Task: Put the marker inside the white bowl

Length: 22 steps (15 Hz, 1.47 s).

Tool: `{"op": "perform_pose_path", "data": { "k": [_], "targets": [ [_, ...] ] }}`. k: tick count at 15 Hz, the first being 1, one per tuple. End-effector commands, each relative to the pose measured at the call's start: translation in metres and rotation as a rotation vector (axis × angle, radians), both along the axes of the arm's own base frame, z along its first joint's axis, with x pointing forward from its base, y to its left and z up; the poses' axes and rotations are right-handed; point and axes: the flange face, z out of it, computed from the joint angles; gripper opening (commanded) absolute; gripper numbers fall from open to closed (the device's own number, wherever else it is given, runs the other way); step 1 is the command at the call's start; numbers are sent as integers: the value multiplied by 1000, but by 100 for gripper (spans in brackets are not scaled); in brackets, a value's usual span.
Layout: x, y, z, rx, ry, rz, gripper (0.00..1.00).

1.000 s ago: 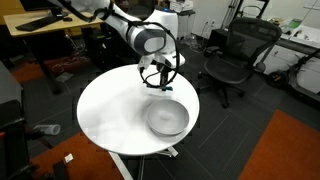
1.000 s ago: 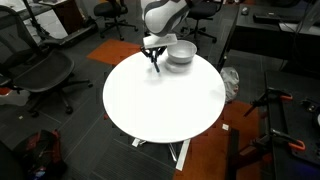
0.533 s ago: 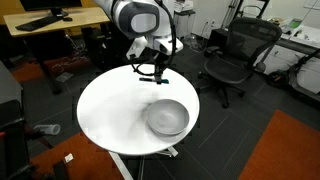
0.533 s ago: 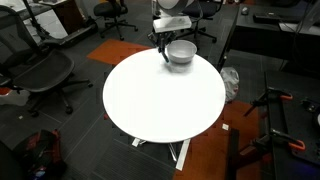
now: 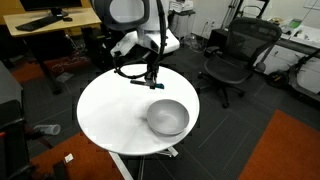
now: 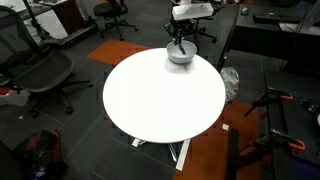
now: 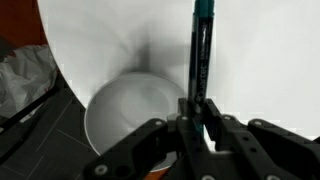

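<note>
Raised higher above the table (image 5: 105, 115) since a second ago, the claw (image 7: 197, 112) now hangs close by the bowl (image 7: 120, 115), where we see it clenched on the marker (image 7: 200, 55).

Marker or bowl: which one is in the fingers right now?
The marker: the dark, teal-tipped stick clamped between the fingers. The white bowl sits free on the table.

Even indoor light, soft low-resolution frames
</note>
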Motion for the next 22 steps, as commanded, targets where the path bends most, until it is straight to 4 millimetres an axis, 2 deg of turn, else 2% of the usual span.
{"op": "perform_pose_path", "data": {
  "k": [1, 10, 17, 22],
  "targets": [
    [-23, -16, 10, -5, -13, -24, 5],
    [-31, -54, 0, -31, -27, -82, 5],
    [-27, -79, -17, -53, -69, -121, 5],
    [-21, -88, -31, -51, -85, -145, 5]
  ]
}}
